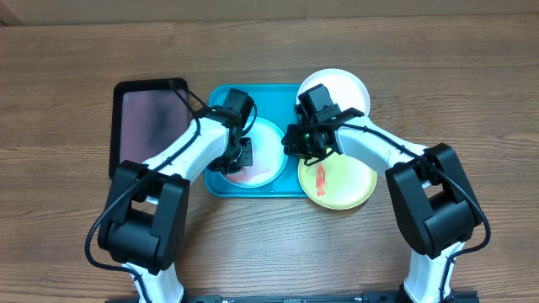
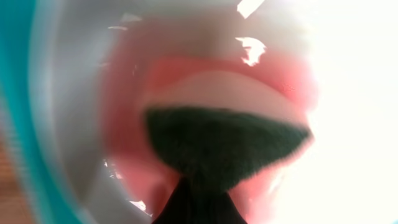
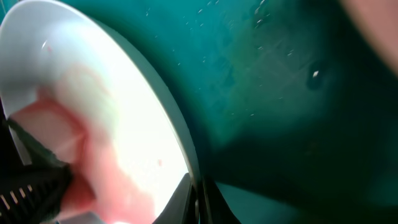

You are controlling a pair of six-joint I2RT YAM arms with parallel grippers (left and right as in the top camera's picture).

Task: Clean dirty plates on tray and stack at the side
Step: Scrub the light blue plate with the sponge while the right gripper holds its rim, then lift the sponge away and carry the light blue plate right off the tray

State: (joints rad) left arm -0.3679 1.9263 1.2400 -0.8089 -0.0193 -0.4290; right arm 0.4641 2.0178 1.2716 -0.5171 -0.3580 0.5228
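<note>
A pale light-blue plate [image 1: 268, 139] smeared pink-red lies in the turquoise tray [image 1: 274, 99]. My left gripper [image 1: 242, 156] is shut on a sponge with a dark green scouring face [image 2: 227, 146], which presses on the plate's [image 2: 81, 124] smeared left front part. My right gripper [image 1: 296, 145] is shut on the plate's right rim; in its wrist view the jaws [image 3: 198, 202] pinch the thin edge of the plate [image 3: 124, 118] over the tray floor [image 3: 286, 93]. A yellow-green plate [image 1: 345, 181] with a red streak lies over the tray's right part. A white plate [image 1: 341, 87] lies behind it.
A smaller black tray [image 1: 147, 122] lies on the wooden table left of the turquoise tray. Both arms reach in from the near edge and meet over the tray. The white and yellow-green plates crowd the tray's right side.
</note>
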